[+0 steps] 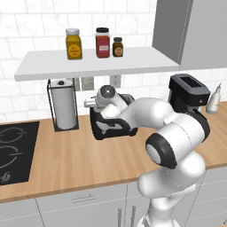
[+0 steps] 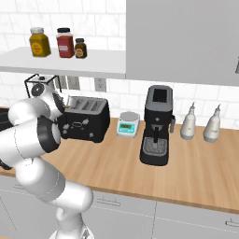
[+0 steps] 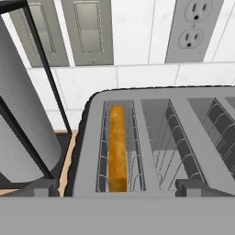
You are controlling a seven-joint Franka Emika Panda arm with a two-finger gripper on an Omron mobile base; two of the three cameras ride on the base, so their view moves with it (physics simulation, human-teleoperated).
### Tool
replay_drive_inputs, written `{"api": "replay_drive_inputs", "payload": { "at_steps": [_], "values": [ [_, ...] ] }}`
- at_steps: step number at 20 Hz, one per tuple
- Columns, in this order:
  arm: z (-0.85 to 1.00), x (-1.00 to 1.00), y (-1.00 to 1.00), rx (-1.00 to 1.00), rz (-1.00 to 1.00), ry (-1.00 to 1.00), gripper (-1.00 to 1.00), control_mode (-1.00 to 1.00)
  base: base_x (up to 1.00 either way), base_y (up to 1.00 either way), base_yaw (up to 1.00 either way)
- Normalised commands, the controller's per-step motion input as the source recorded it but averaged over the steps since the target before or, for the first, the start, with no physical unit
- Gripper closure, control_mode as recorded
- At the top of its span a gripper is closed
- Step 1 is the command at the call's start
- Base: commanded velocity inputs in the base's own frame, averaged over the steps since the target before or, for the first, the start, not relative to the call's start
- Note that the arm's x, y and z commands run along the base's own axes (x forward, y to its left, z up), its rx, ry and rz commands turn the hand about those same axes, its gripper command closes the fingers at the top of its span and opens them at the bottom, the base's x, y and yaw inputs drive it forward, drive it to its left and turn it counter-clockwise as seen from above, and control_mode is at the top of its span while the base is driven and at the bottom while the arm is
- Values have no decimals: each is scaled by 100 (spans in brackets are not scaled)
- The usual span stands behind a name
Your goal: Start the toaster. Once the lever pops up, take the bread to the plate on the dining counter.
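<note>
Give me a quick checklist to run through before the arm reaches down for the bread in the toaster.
1. Bread in a slot: ok, its golden crust edge shows in the leftmost slot of the toaster.
2. Lever popped up: cannot tell.
3. Gripper lined up over the bread: ok, the slice lies between the fingertips.
4. Jaws open: ok, spread wider than the slot.
5. Paper towel roll clear of the hand: ok, beside the toaster, apart from the slot.
6. Bread raised enough to grip: cannot tell.
</note>
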Motion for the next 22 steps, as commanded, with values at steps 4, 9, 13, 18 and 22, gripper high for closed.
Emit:
{"api": "replay_drive_inputs", "payload": {
  "at_steps": [4, 9, 13, 18, 22],
  "values": [
    [0, 0, 0, 0, 0, 0, -100, -100, 0, 0, 0],
    [0, 0, 0, 0, 0, 0, -100, -100, 0, 0, 0],
    [0, 0, 0, 0, 0, 0, -100, -100, 0, 0, 0],
    [0, 0, 0, 0, 0, 0, -100, -100, 0, 0, 0],
    [0, 0, 0, 0, 0, 0, -100, -100, 0, 0, 0]
  ]
}}
